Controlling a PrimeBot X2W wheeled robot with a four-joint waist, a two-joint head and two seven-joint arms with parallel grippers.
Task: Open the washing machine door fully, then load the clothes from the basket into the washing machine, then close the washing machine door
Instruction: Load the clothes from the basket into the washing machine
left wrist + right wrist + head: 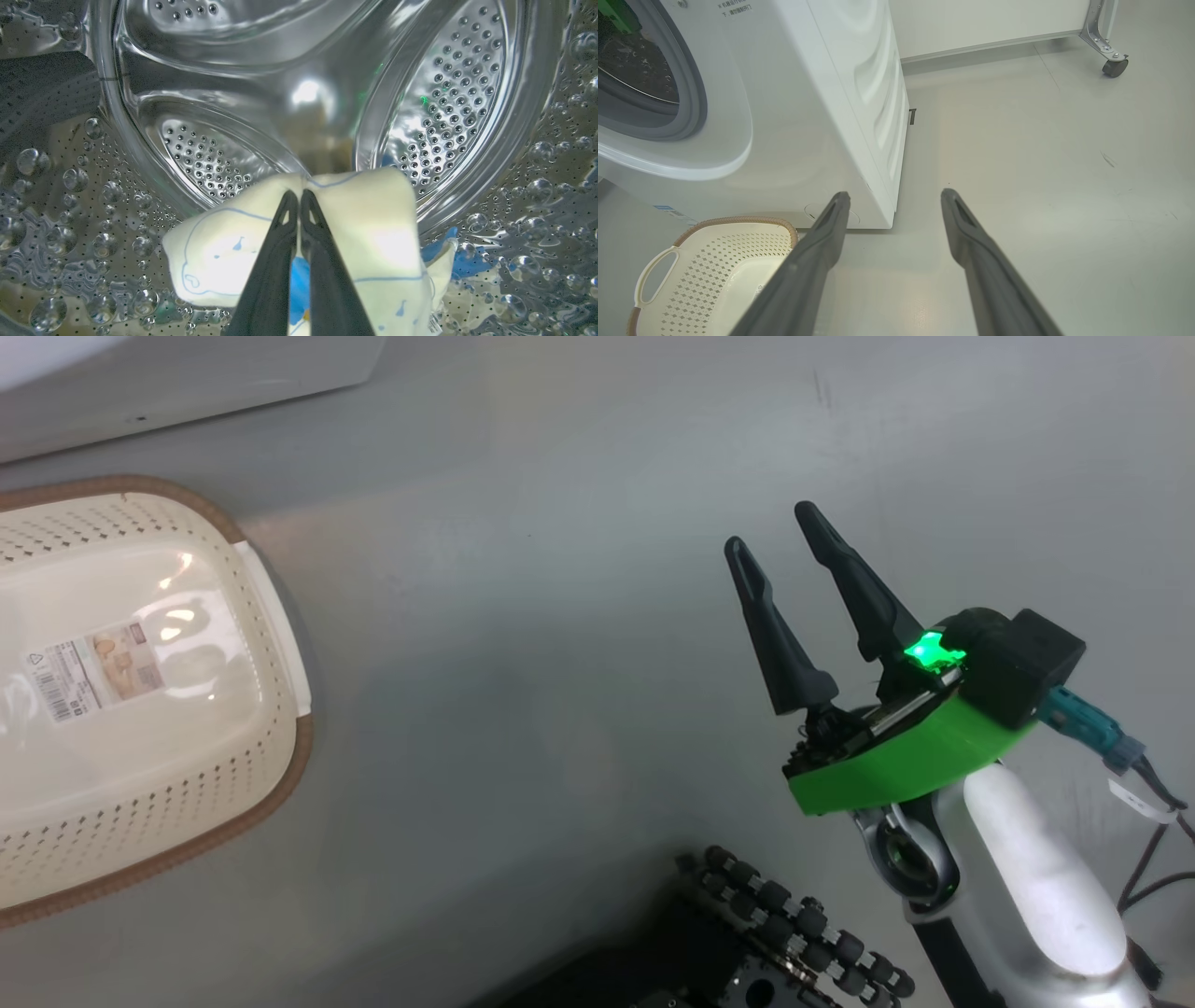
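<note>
Perforated steel of the drum [458, 93], inside the washing machine [794, 116], stands behind our left gripper [299, 193]. Its two dark fingers [271, 261] are pressed together and pinch the clothes [373, 224] between the tips, so the fabric spreads at both sides of the jaws, inside the washing machine. Whether it rests on the drum wall we cannot tell. We count one bundle: soft cream-yellow fabric with thin blue line prints and bright blue patches, one patch just behind the fingers. Our right gripper [770, 527] is outside the washing machine, above the grey floor [560, 616], its two fingers spread wide and holding nothing. We see one basket [187, 793], cream with perforated sides and a brown rim, on the floor near the front of the washing machine; its base carries one label sticker [93, 677].
</note>
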